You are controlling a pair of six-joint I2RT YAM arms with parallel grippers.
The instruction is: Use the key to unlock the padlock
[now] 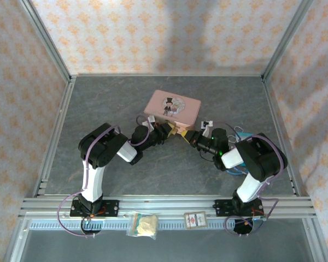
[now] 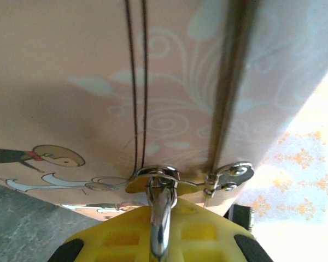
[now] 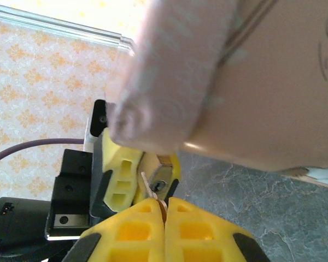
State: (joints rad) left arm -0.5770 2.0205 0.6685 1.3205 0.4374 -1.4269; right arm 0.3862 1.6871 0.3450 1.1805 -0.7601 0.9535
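Note:
The pink tin (image 1: 172, 107) lies at mid-table, and both arms meet at its near edge. My left gripper (image 1: 165, 131) is shut on the small brass padlock (image 3: 163, 176). In the left wrist view the padlock's silvery shackle (image 2: 159, 191) rises from between the yellow fingers (image 2: 208, 229) and passes through the tin's hasp (image 2: 229, 174). My right gripper (image 3: 164, 203) is shut on the thin key (image 3: 148, 184). The key's blade points up-left, with its tip just left of the keyhole (image 3: 159, 185) and not inside it. The left fingers (image 3: 119, 174) hide most of the padlock body.
A clear bag (image 1: 142, 224) and a small card (image 1: 195, 219) lie on the front rail by the arm bases. Patterned walls and aluminium posts enclose the grey table (image 1: 115, 98). The tin's side (image 3: 251, 109) hangs close above the right fingers.

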